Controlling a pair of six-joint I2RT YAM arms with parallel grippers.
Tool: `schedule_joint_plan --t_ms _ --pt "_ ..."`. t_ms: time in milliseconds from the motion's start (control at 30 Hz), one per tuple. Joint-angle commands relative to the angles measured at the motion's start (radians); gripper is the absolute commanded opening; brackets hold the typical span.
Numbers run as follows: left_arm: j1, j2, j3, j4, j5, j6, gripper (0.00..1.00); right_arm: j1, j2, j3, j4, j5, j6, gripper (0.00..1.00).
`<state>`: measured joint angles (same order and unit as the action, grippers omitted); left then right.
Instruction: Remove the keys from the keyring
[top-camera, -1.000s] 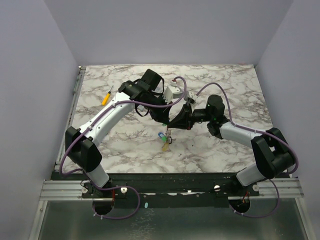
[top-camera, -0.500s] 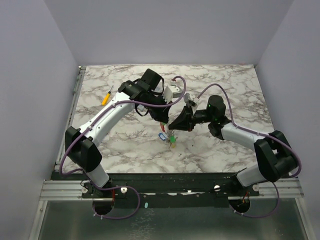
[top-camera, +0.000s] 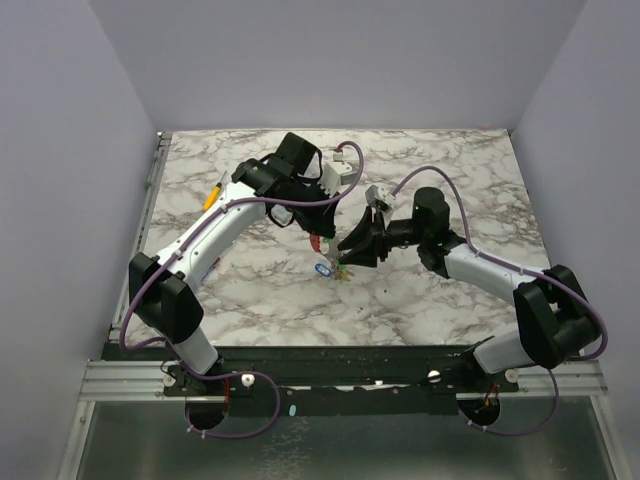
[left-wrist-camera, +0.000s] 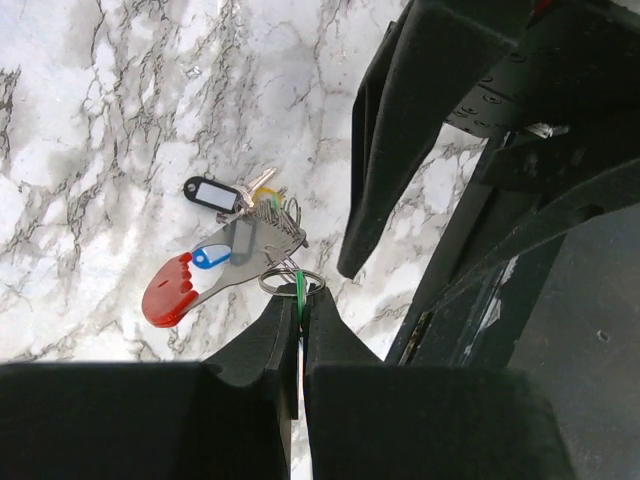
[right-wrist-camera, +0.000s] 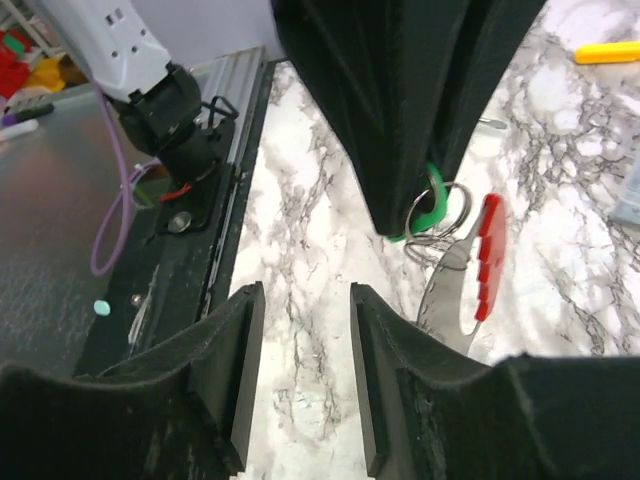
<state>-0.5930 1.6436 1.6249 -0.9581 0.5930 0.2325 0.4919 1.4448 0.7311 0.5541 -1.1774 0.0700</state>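
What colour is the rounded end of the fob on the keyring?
Red. The fob shows most clearly in the left wrist view.

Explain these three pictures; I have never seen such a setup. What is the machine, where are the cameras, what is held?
A robot's left arm and right arm stand at the near edge of a marble table. The wide picture looks down from above; the other two come from cameras on each wrist. The left gripper is shut on a green tag, with the keyring, its red fob and the keys bunched at its tip. The right gripper is open, holding nothing. A yellow screwdriver lies farther off.
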Motion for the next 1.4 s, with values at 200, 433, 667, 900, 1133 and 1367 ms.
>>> schedule_joint_plan --t_ms 200,433,667,900,1133,1367 --pt "0.013 -0.01 -0.012 0.047 -0.1 -0.361 0.0 0.007 -0.056 0.095 -0.302 0.285 -0.221 0.56" --pt "0.061 -0.015 -0.066 0.084 -0.012 -0.468 0.0 0.008 -0.047 0.07 -0.238 0.307 -0.209 0.72" --pt "0.081 -0.005 -0.038 -0.044 -0.079 -0.324 0.0 0.014 0.001 0.022 -0.026 0.319 -0.13 0.72" --pt "0.101 0.108 0.036 -0.398 0.033 -0.154 0.0 0.042 0.029 -0.01 0.126 0.297 -0.073 0.66" --pt "0.121 0.093 0.033 -0.398 0.148 -0.162 0.0 0.13 0.05 -0.049 0.197 0.34 -0.073 0.62" --pt "0.187 0.059 0.007 -0.392 0.248 -0.182 0.0 0.156 0.062 -0.065 0.23 0.359 -0.049 0.67"
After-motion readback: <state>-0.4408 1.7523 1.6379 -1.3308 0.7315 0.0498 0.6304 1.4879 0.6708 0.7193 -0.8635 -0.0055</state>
